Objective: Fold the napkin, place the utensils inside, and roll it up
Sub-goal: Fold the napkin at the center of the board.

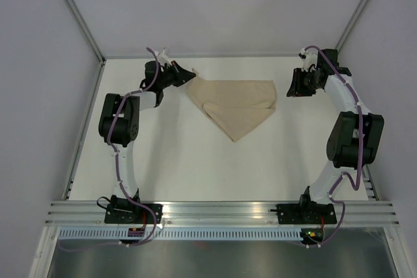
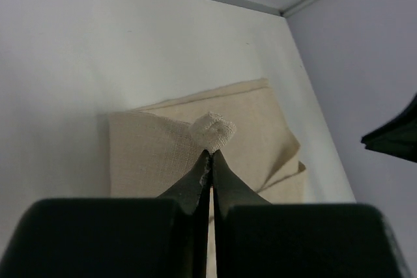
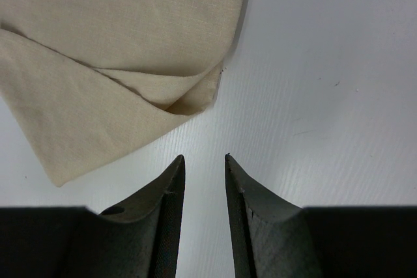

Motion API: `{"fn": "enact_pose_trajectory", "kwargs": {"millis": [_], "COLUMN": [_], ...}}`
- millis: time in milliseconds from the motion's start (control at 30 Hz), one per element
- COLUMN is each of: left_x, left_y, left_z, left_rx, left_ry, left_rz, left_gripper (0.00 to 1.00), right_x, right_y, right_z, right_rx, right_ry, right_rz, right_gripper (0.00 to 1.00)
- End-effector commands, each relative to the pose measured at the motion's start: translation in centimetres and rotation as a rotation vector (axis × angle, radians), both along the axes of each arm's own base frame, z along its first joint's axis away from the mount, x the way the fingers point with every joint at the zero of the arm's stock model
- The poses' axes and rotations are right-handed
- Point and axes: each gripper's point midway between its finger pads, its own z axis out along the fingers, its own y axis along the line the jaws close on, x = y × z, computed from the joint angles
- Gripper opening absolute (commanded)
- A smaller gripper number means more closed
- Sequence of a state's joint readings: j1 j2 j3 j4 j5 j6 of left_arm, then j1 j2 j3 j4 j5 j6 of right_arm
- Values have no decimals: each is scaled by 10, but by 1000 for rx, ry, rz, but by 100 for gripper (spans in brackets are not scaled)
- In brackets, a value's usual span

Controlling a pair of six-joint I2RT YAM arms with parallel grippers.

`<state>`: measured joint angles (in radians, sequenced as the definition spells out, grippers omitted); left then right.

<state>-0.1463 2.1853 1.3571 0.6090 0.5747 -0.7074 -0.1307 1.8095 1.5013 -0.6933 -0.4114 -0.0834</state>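
A white table [image 1: 195,167] fills the middle of the top view, smooth and matte. Pale grey panels close it in: a left wall [image 1: 39,96], a back wall [image 1: 221,4] and a right wall [image 1: 397,50]. Thin metal struts slant across the upper left [image 1: 75,11] and upper right [image 1: 358,8] corners. A ribbed aluminium rail [image 1: 221,211] crosses the lower part of the frame along the table's near edge. Just below it lies a white slotted strip [image 1: 221,233], then a dark glossy panel [image 1: 221,258] along the bottom.
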Motion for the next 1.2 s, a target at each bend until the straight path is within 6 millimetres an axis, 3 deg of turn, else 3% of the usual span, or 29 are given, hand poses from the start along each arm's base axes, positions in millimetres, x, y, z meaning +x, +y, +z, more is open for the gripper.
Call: {"fn": "enact_pose_trajectory", "kwargs": {"millis": [0,133,533,800,1167], "left_x": [-34,-61,-136,-166,-195], "left_y": [-47,-77,-133,-154,-162], "left_z": [68,69,52,33,2], "left_rx": [-33,-39,31,126,227], "left_ry": [-243,-268,-281,-269,-202], "left_rz": [-255,-406,-702,-786,-840], "left_gripper": [2,2,2,2,2], "right_x": [5,3,1,-1,-3], "right_y": [4,5,11,12,16], "right_z": [11,12,16,19,21], "right_rx": [5,5,10,8,7], "right_ry": [-40,-42,-46,-52,-56], "right_rz": [16,17,28,31,36], "right_gripper": [37,37,37,37,37]}}
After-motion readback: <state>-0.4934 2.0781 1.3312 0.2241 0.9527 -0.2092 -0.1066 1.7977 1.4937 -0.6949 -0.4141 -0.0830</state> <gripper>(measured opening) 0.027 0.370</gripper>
